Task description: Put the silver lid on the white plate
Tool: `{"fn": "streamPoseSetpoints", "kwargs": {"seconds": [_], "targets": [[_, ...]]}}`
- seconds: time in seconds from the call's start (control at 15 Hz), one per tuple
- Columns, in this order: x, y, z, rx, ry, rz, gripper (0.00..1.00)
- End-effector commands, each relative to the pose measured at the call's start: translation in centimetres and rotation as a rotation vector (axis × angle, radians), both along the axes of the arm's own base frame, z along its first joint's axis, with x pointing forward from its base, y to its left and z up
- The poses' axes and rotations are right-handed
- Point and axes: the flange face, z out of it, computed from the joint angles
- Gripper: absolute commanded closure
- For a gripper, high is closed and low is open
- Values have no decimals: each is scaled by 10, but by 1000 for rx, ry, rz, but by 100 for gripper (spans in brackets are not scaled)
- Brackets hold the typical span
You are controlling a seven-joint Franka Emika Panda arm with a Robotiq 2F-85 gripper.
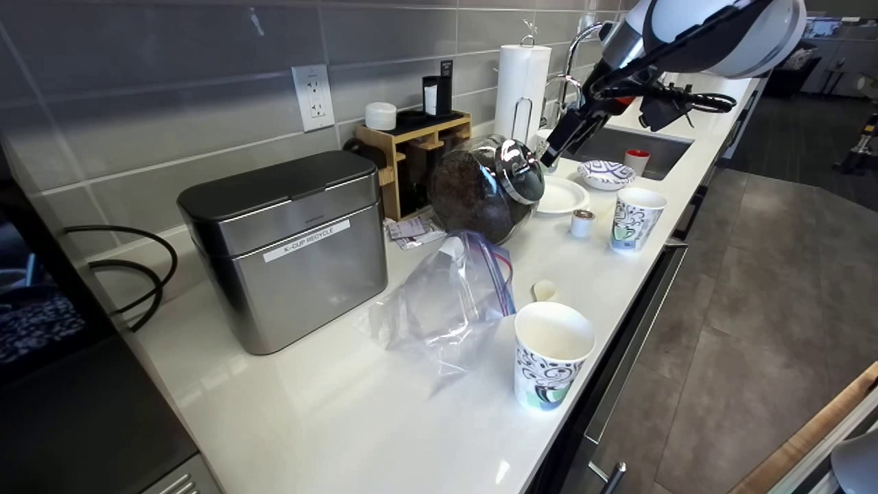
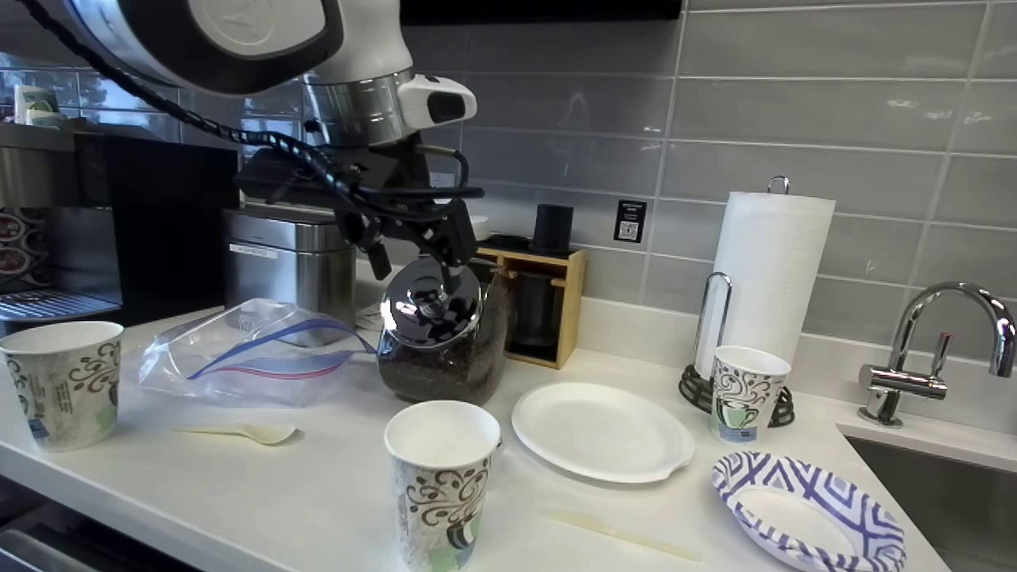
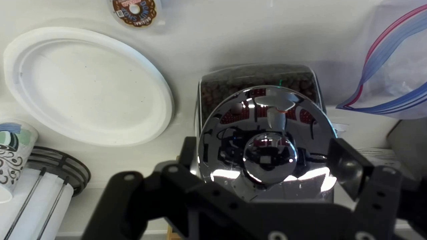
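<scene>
The silver lid (image 3: 230, 136) is round and mirror-like with a ball knob. It sits tilted on the slanted mouth of a glass jar (image 3: 227, 85) of coffee beans. The lid shows in both exterior views (image 1: 519, 171) (image 2: 421, 326). The white plate (image 3: 86, 90) lies flat on the counter beside the jar and shows in both exterior views (image 1: 566, 197) (image 2: 604, 433). My gripper (image 3: 268, 156) is open over the lid, one finger on either side of the knob, near the lid's edges. In an exterior view the gripper (image 2: 416, 272) is just above the lid; contact cannot be told.
A plastic zip bag (image 2: 262, 349) lies beside the jar. Patterned paper cups (image 2: 441, 485) (image 1: 552, 353) stand near the counter's front. A wooden organizer (image 2: 572, 310) is behind the jar. A paper towel roll (image 2: 775, 278) and patterned bowl (image 2: 810, 508) are past the plate.
</scene>
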Motion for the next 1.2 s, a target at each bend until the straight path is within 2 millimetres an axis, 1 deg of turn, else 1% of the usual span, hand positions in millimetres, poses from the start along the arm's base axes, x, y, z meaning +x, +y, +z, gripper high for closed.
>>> {"fn": "streamPoseSetpoints", "kwargs": {"seconds": [0.0,0.13,0.27,0.33,0.47,0.53,0.6,0.67,0.8,0.87,0.93,1.0,1.07,1.13], "targets": [[5,5,-10,8,-9,1,0],[6,6,-12,9,-14,-2,0],[8,6,-12,14,-27,-7,8],[9,6,-13,18,-35,-9,7],[11,7,-14,24,-51,-15,16],[13,8,-14,26,-58,-18,24],[13,9,-15,29,-63,-19,18],[14,10,-15,34,-65,-19,9],[15,13,-17,39,-70,-20,4],[15,14,-17,44,-70,-19,36],[15,15,-18,46,-70,-17,32],[16,17,-18,49,-69,-14,32],[16,17,-18,52,-69,-12,38],[17,19,-18,55,-68,-10,48]]}}
